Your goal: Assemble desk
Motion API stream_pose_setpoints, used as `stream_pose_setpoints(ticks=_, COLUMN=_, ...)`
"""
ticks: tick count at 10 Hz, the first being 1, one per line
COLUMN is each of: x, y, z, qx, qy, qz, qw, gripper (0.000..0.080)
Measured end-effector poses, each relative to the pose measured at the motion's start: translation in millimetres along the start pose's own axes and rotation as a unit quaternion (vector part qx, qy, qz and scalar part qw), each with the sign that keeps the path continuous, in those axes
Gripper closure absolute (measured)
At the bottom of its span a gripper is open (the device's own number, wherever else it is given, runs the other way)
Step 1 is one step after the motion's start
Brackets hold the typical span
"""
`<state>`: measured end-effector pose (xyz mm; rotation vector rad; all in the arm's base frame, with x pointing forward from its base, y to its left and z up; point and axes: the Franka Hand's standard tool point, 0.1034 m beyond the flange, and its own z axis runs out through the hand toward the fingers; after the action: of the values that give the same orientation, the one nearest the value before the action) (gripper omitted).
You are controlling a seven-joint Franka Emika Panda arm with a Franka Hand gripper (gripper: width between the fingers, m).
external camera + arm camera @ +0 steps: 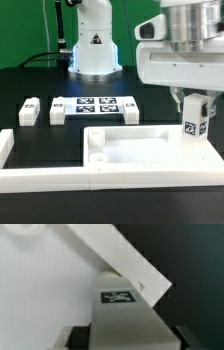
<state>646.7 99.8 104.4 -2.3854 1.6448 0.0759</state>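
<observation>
My gripper [196, 108] is shut on a small white block leg [195, 126] with a black-and-white tag and holds it upright over the exterior view's right end of the white rimmed tabletop panel [128, 146]. In the wrist view the leg [122, 317] sits between the dark fingers [80, 335], tag facing the camera, and its far end is at the panel's raised rim [118, 256]. I cannot tell whether the leg touches the panel. Two more tagged legs [28, 111] [58, 110] lie on the table at the exterior view's left.
The marker board [97, 105] lies flat behind the panel. Long white L-shaped border rails [50, 178] run along the front and turn up at the left end. The robot's white base [95, 45] stands at the back.
</observation>
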Motion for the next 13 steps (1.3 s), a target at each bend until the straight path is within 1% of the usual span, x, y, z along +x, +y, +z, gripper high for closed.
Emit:
stream_pose_setpoints(ticks=1, x=0.8, y=0.2, z=0.0, qx=0.005, qy=-0.01, qz=0.034, qw=0.999, gripper=0.0498)
stream_pose_setpoints(ticks=2, x=-0.1, y=0.6, z=0.2, qx=0.007, qy=-0.011, qz=0.04, qw=0.999, gripper=0.0498)
stream_pose_setpoints(ticks=4, x=-1.0, y=0.7, z=0.4, qx=0.006, qy=-0.012, qz=0.027, qw=1.0, gripper=0.0495)
stream_pose_setpoints(ticks=5, x=-0.4, y=1.0, z=0.5, qx=0.004, qy=-0.008, qz=-0.004, qw=1.0, gripper=0.0495)
stream_pose_setpoints(ticks=6, x=1.4, y=0.2, z=-0.7, qx=-0.004, qy=0.006, qz=-0.15, qw=0.989, gripper=0.027)
stream_pose_setpoints(ticks=7, x=-0.6, y=-0.7, z=-1.1, qx=-0.011, qy=0.012, qz=-0.211, qw=0.977, gripper=0.027)
stream_pose_setpoints(ticks=8, x=-5.1, y=-1.0, z=-0.9, qx=-0.016, qy=0.017, qz=-0.263, qw=0.965, gripper=0.0172)
stream_pose_setpoints(ticks=10, x=-2.2, y=0.0, z=-0.7, qx=-0.018, qy=0.016, qz=-0.332, qw=0.943, gripper=0.0156)
stream_pose_setpoints(ticks=11, x=-2.9, y=-0.3, z=-0.9, qx=-0.019, qy=0.016, qz=-0.373, qw=0.927, gripper=0.0151)
stream_pose_setpoints(ticks=12, x=-5.5, y=-3.8, z=-3.4, qx=-0.027, qy=0.033, qz=-0.471, qw=0.881, gripper=0.0151)
stream_pose_setpoints(ticks=13, x=-4.6, y=-4.0, z=-4.1, qx=-0.034, qy=0.036, qz=-0.573, qw=0.818, gripper=0.015)
